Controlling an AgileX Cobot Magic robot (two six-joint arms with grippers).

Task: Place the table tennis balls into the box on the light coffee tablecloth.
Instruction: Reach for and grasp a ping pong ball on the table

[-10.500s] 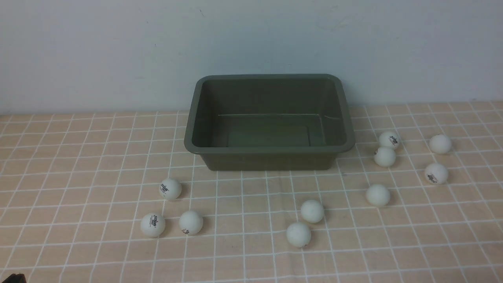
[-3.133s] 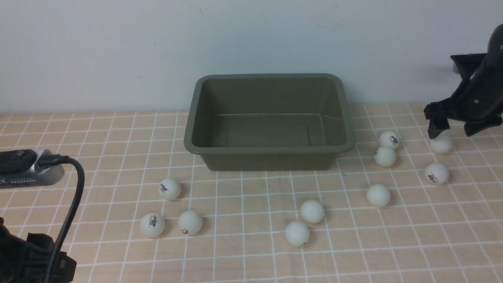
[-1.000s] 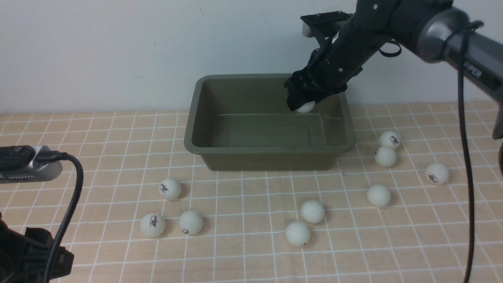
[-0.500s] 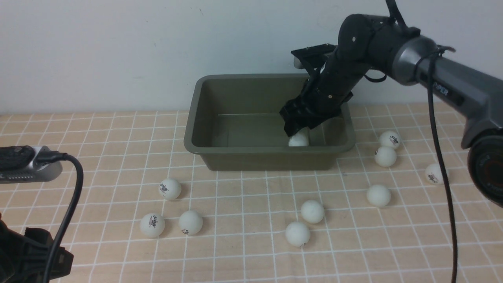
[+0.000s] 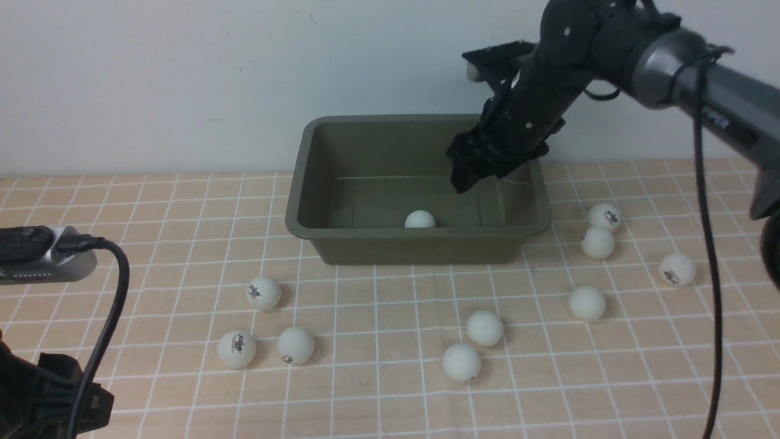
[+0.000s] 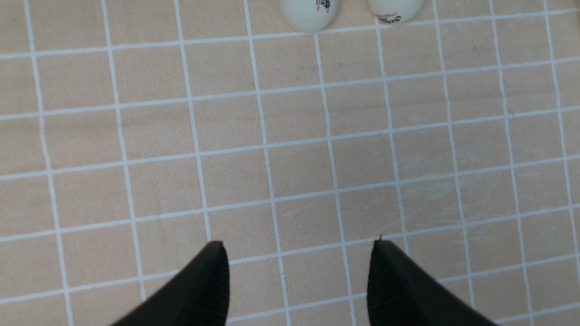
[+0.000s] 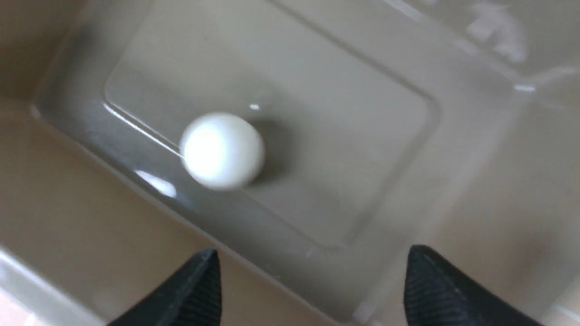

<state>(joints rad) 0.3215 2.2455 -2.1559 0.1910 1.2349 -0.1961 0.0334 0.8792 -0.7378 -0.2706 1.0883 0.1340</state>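
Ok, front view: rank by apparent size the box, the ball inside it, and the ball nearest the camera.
1. box
2. ball nearest the camera
3. ball in the box, which looks smaller but is farther off and partly hidden, so its true size is unsure.

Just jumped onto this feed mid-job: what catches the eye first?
The olive-green box at back centre holds one white ball, the right gripper open above its right end. Nine other balls lie scattered over the checked tablecloth, in front of the box and to its right.
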